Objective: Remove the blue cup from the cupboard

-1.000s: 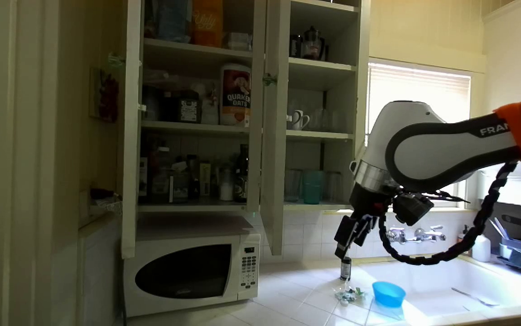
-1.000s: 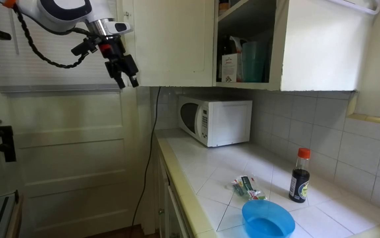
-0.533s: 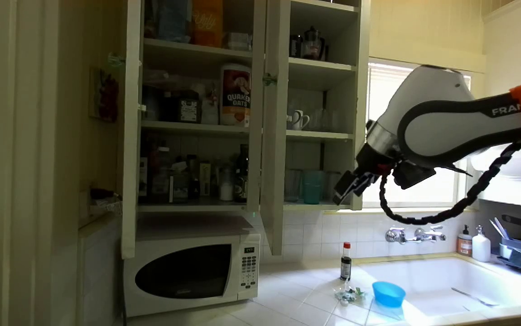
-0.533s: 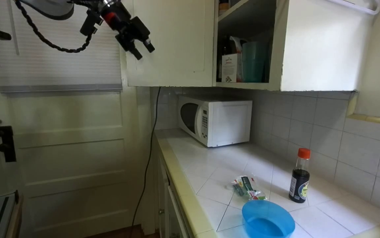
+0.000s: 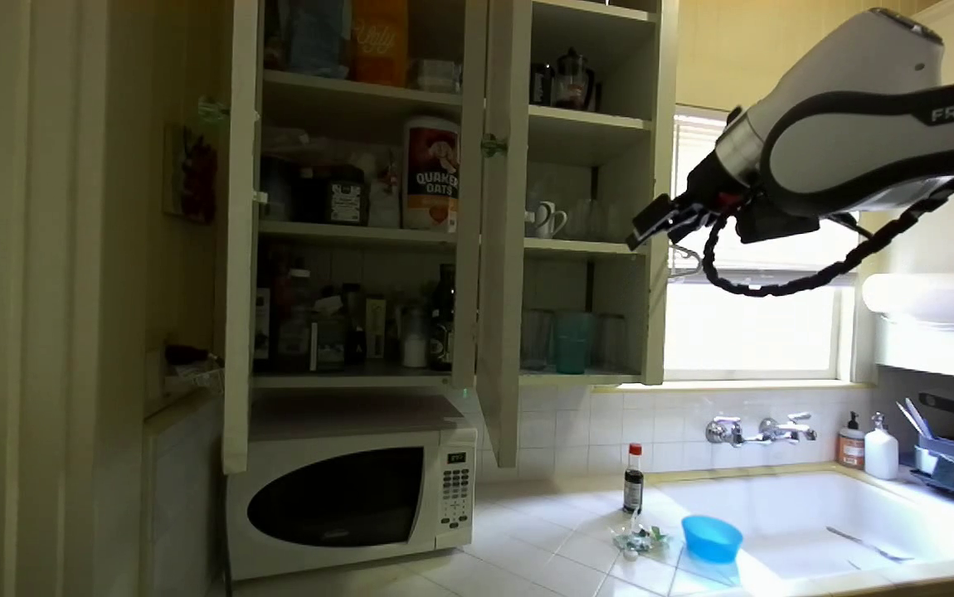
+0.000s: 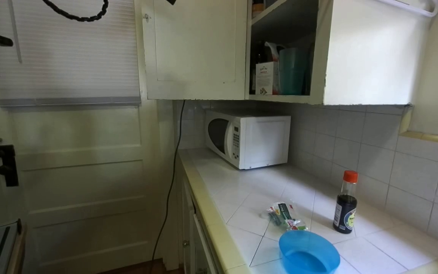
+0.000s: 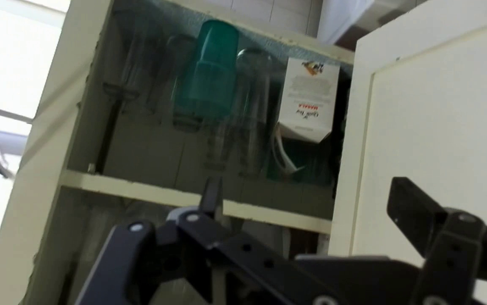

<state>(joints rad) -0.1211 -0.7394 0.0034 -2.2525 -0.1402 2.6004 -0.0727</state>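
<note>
The blue cup [image 5: 572,342] stands on the lowest shelf of the white cupboard [image 5: 654,323], between clear glasses. It also shows in an exterior view [image 6: 292,72] beside a white box, and in the wrist view [image 7: 211,70] near the top. The cupboard doors are open. My gripper [image 5: 635,242] is in the air outside the cupboard, above the cup's level, about at the height of the shelf above. In the wrist view the gripper's fingers [image 7: 307,190] are wide apart with nothing between them. In an exterior view only a dark tip [image 6: 171,1] shows at the top edge.
An open cupboard door [image 7: 438,140] fills the wrist view's right side. A white box [image 7: 309,99] and glasses [image 7: 254,89] flank the cup. Below are a microwave [image 5: 352,497], a red-capped bottle [image 5: 634,489], a plastic packet [image 5: 641,541], a light-blue container [image 5: 711,537] and a sink [image 5: 776,497].
My arm has risen steadily and drawn back a little, and the gripper has tilted from pointing steeply down to nearer level. The cup and cupboard have not moved.
</note>
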